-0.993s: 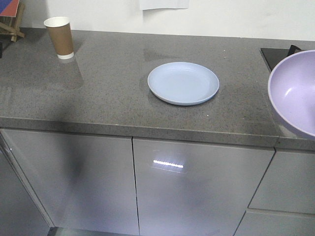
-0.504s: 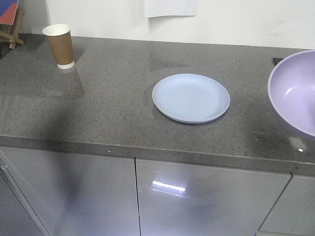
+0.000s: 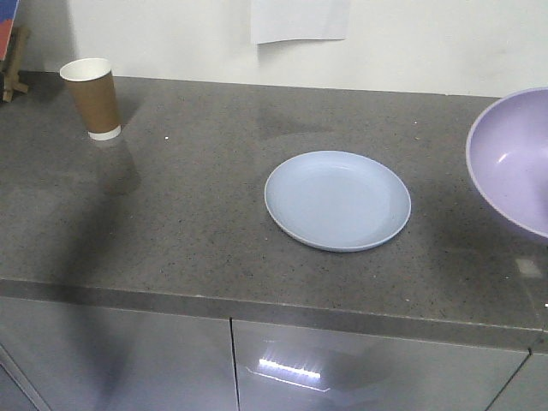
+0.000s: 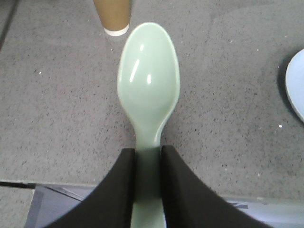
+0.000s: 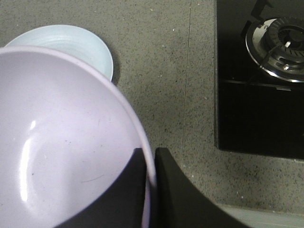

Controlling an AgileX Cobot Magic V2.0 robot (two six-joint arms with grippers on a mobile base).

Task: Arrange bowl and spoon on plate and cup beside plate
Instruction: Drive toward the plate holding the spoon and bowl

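Rolls closer to worktop (image 3: pixel 171 214) and plate (image 3: pixel 337 200), pinches spoon (image 4: pixel 148 85) in left fingers (image 4: pixel 116 190), bowl (image 5: pixel 61 142) rim in right fingers (image 5: pixel 183 194), nearly in placing reach.

Front view high, wrist views close — plate (image 3: pixel 337 200) shared

Before you, a speckled dark grey stone countertop (image 3: pixel 171 223) carries a round, shallow pale blue plate (image 3: pixel 337 200) near its middle. An upright brown paper cup (image 3: pixel 92 98) stands well apart at back left. A black gas hob (image 5: pixel 256 109) sits inset at right.
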